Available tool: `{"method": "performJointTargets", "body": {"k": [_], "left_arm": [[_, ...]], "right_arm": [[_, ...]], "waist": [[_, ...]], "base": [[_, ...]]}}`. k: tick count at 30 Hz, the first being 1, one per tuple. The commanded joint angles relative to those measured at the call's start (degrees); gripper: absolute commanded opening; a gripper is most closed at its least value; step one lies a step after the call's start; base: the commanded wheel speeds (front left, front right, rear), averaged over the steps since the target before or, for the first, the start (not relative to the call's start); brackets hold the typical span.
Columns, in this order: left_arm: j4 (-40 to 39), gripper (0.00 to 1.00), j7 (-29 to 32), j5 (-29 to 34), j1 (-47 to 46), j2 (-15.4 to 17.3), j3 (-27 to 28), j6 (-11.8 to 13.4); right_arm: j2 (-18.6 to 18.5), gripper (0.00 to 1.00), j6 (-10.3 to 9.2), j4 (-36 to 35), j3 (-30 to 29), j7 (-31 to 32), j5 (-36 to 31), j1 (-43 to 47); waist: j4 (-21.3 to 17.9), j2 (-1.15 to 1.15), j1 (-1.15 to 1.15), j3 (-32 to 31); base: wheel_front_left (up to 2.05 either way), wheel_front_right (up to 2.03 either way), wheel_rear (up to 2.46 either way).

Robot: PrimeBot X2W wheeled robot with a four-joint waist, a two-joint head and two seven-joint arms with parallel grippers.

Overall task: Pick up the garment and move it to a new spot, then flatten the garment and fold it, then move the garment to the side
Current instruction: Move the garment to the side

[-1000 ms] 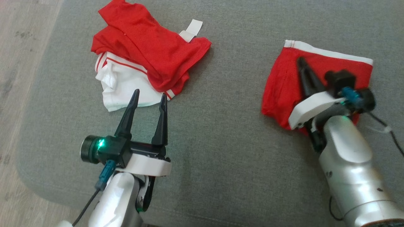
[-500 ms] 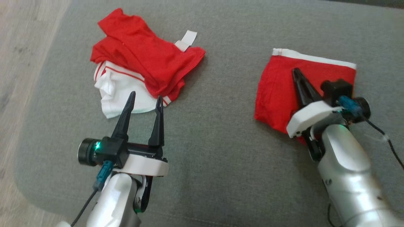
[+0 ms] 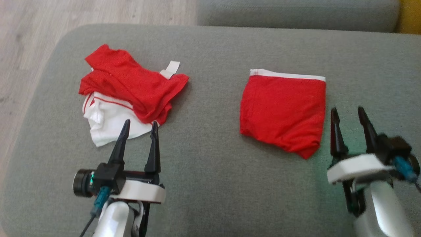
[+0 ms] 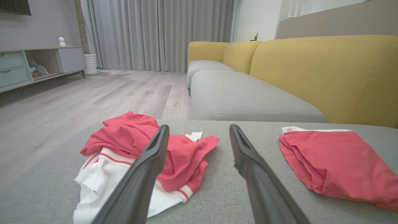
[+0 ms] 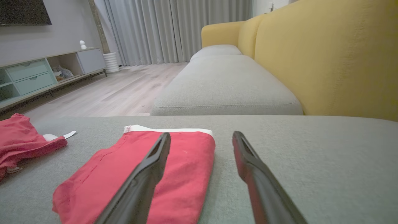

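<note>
L end effector (image 3: 140,122) & R end effector (image 3: 347,110) both released, empty.
R one is just right of folded red garment (image 3: 283,110), not touching; garment lies flat on grey sofa cushion (image 3: 210,171), white band at far edge. L fingertips by near edge of red/white clothes pile (image 3: 131,89).

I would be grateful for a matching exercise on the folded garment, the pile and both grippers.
1 folded garment
2 pile
3 left gripper
4 right gripper

a open, by the pile's white piece
b flat, white band at far edge
c open, right of the folded garment
d crumpled, red over white

Pairs: 1-b; 2-d; 3-a; 4-c
</note>
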Motion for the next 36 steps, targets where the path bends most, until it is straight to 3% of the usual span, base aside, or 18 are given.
{"method": "performJointTargets", "body": {"k": [1,11,21,28,36], "left_arm": [[-1.54,1.0,-0.29,0.41,-0.28,0.45,2.11,-0.27],[-1.18,1.0,-0.29,-0.37,2.47,0.44,1.0,-0.13],[-1.84,1.0,-0.29,-0.63,0.11,0.44,-0.19,-0.14],[-1.67,1.0,-0.29,-0.66,-1.55,0.44,-0.94,-0.28],[-1.61,1.0,-0.29,-1.01,-3.07,0.44,-1.27,-0.28]], "right_arm": [[0.37,1.0,0.39,-3.08,0.91,-0.62,-0.1,1.26],[0.37,1.0,0.39,-4.6,0.24,-0.62,1.4,7.29],[0.37,1.0,0.39,-2.94,-0.29,0.69,-0.09,2.82],[0.37,1.0,0.39,4.62,-1.19,5.94,-1.86,-6.17],[0.37,1.0,0.39,17.26,-1.84,11.87,4.92,-13.97]], "waist": [[-1.17,0.0,0.01,-1.46],[-2.12,0.0,0.01,-1.86],[-0.47,0.0,0.01,1.63],[1.7,0.0,0.01,6.06],[4.11,0.0,0.01,8.78]], "base": [[0.0,0.0,0.0],[0.0,0.0,0.0],[0.0,0.0,0.0],[0.0,0.0,0.0],[0.0,0.0,0.0]]}}
